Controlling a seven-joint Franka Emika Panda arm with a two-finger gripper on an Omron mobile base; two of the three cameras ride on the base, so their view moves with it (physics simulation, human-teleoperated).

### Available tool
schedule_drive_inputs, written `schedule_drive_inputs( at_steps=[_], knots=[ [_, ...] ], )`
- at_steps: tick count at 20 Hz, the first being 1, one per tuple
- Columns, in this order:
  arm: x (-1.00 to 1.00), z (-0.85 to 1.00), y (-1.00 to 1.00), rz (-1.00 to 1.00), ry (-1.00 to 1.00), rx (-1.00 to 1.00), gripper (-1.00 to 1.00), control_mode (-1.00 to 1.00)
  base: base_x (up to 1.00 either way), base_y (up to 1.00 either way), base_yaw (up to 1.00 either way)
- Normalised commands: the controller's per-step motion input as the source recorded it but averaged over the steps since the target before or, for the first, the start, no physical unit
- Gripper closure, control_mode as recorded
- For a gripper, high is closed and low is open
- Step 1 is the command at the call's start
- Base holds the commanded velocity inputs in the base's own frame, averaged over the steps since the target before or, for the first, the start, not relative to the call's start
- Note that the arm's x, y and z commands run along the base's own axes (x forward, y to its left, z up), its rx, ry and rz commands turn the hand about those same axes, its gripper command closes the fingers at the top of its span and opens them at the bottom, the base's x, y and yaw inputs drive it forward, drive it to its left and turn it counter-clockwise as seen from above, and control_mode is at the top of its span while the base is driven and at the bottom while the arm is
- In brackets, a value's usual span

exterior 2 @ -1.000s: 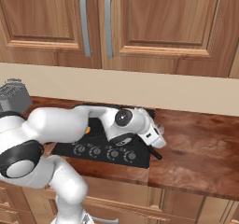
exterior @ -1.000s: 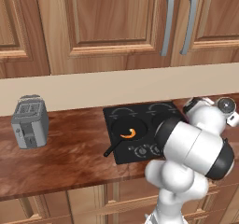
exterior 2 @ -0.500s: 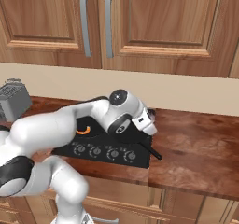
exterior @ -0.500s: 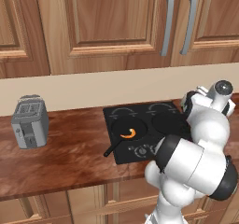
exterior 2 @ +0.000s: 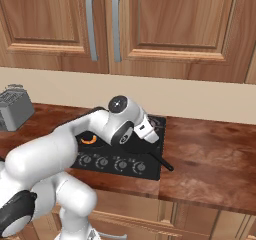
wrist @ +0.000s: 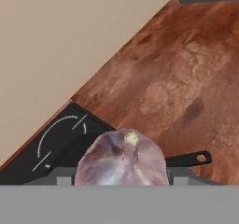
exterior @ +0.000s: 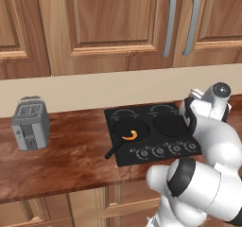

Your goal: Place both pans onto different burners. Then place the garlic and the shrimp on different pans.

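Garlic [wrist: 122, 158], a pale purplish bulb, sits between my fingertips, and my gripper [wrist: 121, 178] is shut on it. The hand hangs over the right side of the black cooktop [exterior: 124, 161], where my gripper [exterior 2: 145, 132] shows below the wrist. One black pan [exterior: 124, 127] rests on the front left burner with the orange shrimp [exterior: 130, 136] curled inside it. Its handle [wrist: 189, 159] reaches out over the wood. The other pan [exterior: 166, 125] lies on the front right burner, partly behind my arm, with its handle [exterior 2: 161, 159] pointing to the front right. The back left burner [wrist: 58, 136] carries nothing.
A silver toaster [exterior: 30, 123] stands on the wooden counter [exterior: 71, 160] far to the left. The knobs [exterior 2: 114, 164] line the cooktop's front edge. Wooden cabinets [exterior: 118, 27] hang above the beige wall. Bare counter [exterior 2: 215, 159] stretches right of the cooktop.
The arm has swung upward and the wrist has risen over the right side of the cooktop. Both pans and the shrimp lie as before.
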Motion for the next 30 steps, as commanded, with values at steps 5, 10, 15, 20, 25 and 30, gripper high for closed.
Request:
schedule_drive_inputs(
  at_steps=[5, 10, 15, 20, 25, 30],
  knots=[
    [0.00, 0.00, 0.41, 0.08, 0.00, 0.02, 1.00, -1.00, 0.00, 0.00, 0.00],
    [-0.07, -0.04, 0.36, 0.07, 0.01, 0.01, 1.00, -1.00, 0.00, 0.00, 0.00],
    [-0.32, -0.24, 0.28, 0.06, 0.01, 0.00, 1.00, -1.00, 0.00, 0.00, 0.00],
    [-0.22, -0.33, 0.17, 0.05, 0.01, 0.00, 1.00, -1.00, 0.00, 0.00, 0.00],
    [0.00, -0.09, 0.15, 0.04, 0.00, 0.00, 1.00, -1.00, 0.00, 0.00, 0.00],
    [0.06, 0.00, 0.06, 0.01, 0.00, 0.00, 1.00, -1.00, 0.00, 0.00, 0.00]
  ],
)
